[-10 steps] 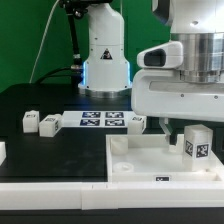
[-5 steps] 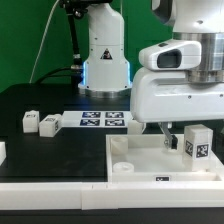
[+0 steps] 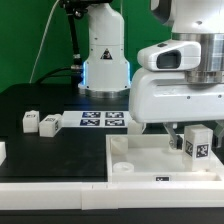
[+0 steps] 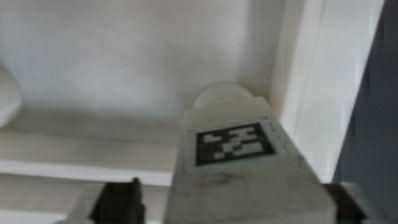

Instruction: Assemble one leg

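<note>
Black tabletop (image 3: 60, 100), dark backdrop, green patch (image 3: 25, 35) behind, even light

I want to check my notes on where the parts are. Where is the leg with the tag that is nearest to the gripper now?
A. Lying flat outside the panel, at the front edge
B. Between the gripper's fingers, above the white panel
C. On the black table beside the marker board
B: the leg stands upright between the fingers of the gripper, over the white panel; the wrist view shows the fingers on both sides of it.
</note>
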Robot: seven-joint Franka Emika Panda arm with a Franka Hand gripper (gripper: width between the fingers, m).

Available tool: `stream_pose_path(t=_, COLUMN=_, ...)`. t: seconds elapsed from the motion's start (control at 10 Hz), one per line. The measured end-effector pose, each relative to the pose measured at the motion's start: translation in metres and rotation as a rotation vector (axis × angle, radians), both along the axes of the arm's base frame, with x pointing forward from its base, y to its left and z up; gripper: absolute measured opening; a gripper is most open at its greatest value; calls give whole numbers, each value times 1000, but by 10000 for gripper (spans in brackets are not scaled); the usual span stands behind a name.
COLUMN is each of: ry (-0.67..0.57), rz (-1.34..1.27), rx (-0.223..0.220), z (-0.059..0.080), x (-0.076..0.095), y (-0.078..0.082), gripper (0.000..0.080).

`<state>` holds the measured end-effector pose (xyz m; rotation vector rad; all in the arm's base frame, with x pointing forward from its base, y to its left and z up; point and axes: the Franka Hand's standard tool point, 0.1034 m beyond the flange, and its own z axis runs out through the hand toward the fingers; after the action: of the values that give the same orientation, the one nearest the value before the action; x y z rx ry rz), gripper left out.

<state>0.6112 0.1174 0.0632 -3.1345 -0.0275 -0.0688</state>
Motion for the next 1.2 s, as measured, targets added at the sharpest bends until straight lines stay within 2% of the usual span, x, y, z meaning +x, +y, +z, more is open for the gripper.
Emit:
stream_pose_path(t=0.1, ry=1, rz=-132, rx=6, z=0, x=0, y=0, gripper=285)
stream_pose_path(t=0.9, ry=13, rz=-1204, rx=65, z=-1, x=-1, y=0, gripper=290)
stream_pose_path(t=1.1, ry=59, rz=-1526, rx=92, z=-1, x=-3, y=1, gripper=290)
stream_pose_path(t=1.2, ry=71, rz=-1602, rx=100, z=-2, x=-4, y=1, gripper=290)
